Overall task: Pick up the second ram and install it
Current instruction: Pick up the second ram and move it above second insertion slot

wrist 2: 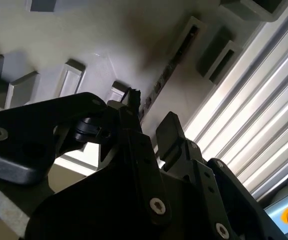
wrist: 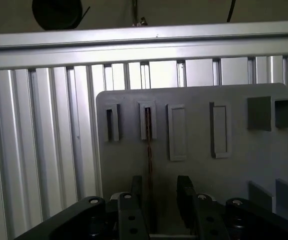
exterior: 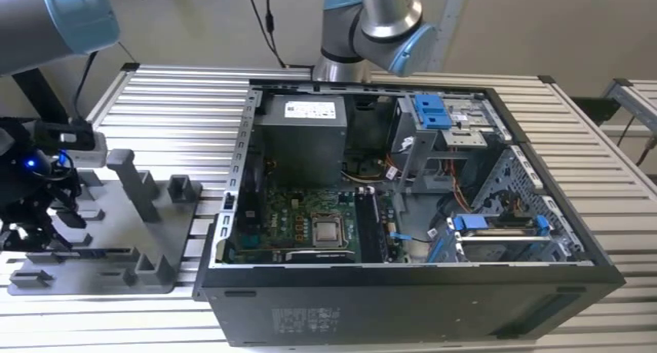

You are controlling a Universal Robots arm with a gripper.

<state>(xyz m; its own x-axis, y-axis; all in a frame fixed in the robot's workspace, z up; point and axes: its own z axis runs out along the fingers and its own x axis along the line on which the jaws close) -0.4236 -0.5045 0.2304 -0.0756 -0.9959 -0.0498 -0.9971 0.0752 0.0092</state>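
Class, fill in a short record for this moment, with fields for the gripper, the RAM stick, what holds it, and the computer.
arm state: gripper open, its fingers on either side of the second ram, not clamped on it
stick state: standing on edge in a slot of the grey fixture tray
tray place: on the slatted table, to the exterior view's left of the computer case
case state: lying open, motherboard exposed
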